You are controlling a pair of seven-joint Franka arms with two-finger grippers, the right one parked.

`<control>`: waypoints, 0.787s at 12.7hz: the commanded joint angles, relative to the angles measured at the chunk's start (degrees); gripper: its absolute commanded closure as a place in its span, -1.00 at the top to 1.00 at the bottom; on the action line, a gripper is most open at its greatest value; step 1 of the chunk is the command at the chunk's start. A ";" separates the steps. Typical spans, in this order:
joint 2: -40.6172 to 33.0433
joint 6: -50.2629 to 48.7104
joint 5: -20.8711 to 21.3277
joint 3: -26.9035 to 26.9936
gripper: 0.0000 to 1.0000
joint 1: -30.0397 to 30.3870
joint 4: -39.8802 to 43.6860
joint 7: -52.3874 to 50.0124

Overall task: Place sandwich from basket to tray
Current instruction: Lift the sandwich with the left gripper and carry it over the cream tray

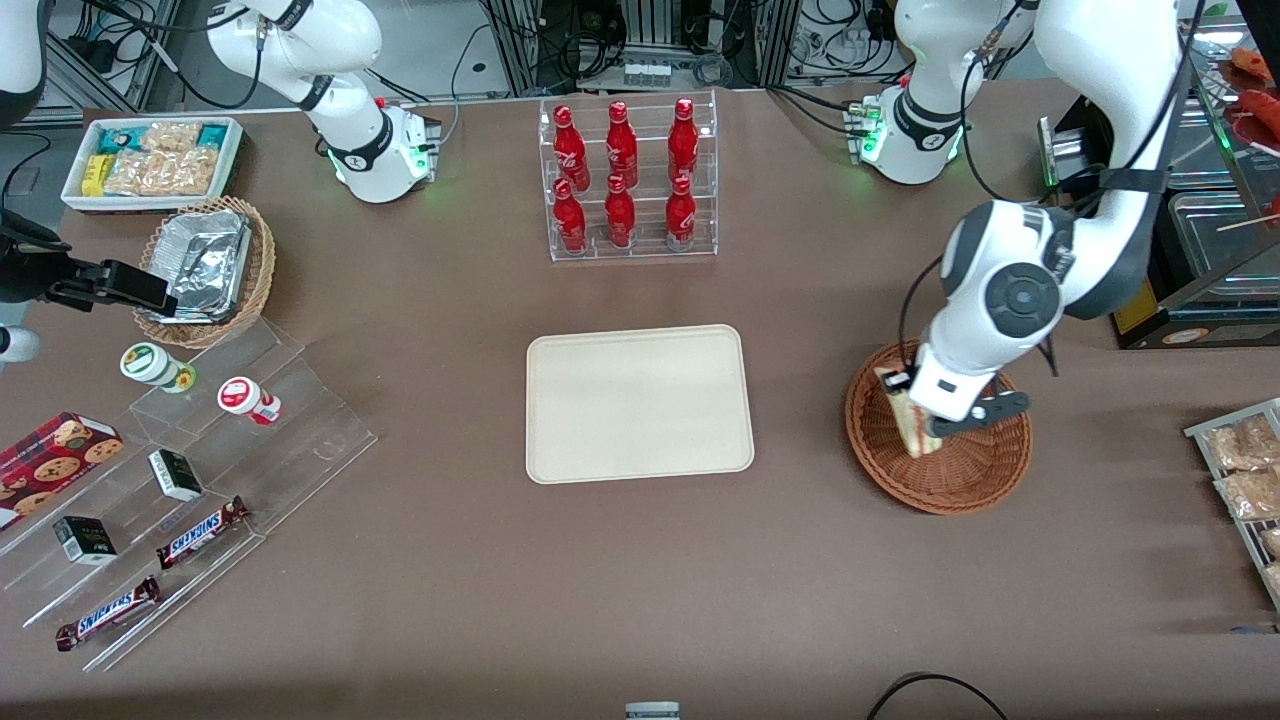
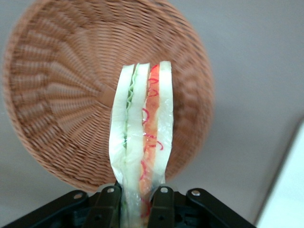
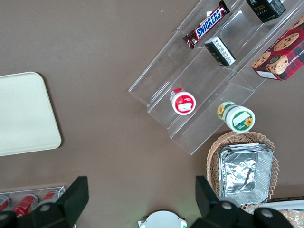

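My left gripper (image 1: 922, 420) is shut on the sandwich (image 1: 908, 412), a wedge of white bread with red, orange and green filling (image 2: 142, 137). It holds the sandwich lifted above the reddish-brown wicker basket (image 1: 975, 465), which lies below it in the left wrist view (image 2: 66, 95) with nothing else showing in it. Both black fingers (image 2: 161, 206) press the sandwich's sides. The beige tray (image 1: 640, 402) lies flat in the middle of the table, beside the basket toward the parked arm's end, with nothing on it. It also shows in the right wrist view (image 3: 23, 114).
A clear rack of red bottles (image 1: 627, 180) stands farther from the front camera than the tray. A clear stepped shelf with snacks (image 1: 180, 480), a tan basket of foil containers (image 1: 207, 268) and a white snack bin (image 1: 152, 160) lie toward the parked arm's end.
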 commanded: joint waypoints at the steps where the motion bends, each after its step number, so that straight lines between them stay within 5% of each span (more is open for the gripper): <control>1: 4.49 -5.56 0.19 -5.03 -1.00 -0.01 7.10 1.43; 5: 13.01 -8.83 0.71 -13.29 -1.00 -0.19 16.69 -4.42; 10: 22.32 -8.92 7.57 -14.37 -1.00 -12.90 27.40 -18.40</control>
